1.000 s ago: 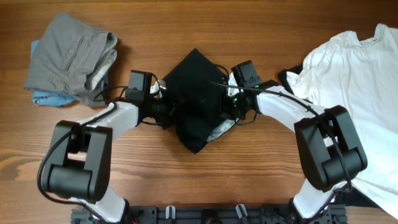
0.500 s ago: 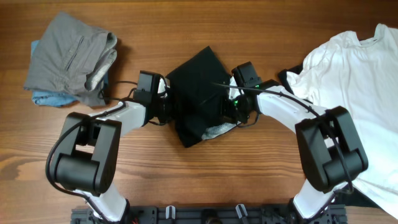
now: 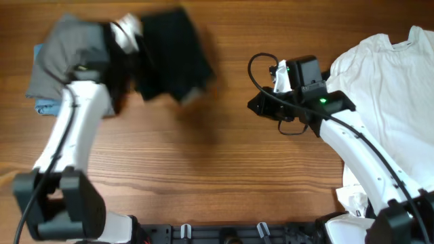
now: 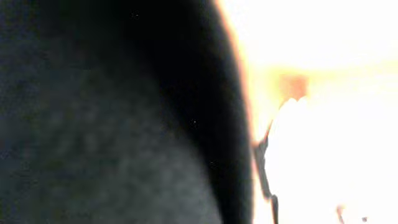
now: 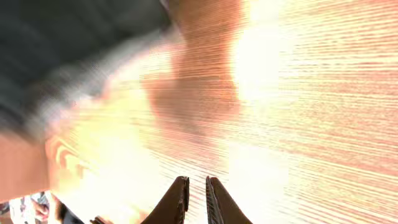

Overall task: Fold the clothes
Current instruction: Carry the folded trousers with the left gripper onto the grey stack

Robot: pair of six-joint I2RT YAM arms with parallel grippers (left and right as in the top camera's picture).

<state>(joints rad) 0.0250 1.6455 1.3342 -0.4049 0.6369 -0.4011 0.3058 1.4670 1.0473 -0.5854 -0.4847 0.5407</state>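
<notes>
Stacking onto grey pile (image 3: 64, 51), I judge | my left gripper (image 3: 127, 35) has swung there, seemingly clamped on black garment (image 3: 169, 57) trailing just right of it, blurred | right gripper (image 5: 196, 180) has let go, backed away, fingers nearly together, empty.

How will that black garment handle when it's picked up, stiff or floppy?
Probably floppy: the black garment hangs in loose, uneven folds from the left end effector. Likely light for its size, since a single grip seems to carry all of it. It may well swing or unfold; its outline is blurred overhead.
</notes>
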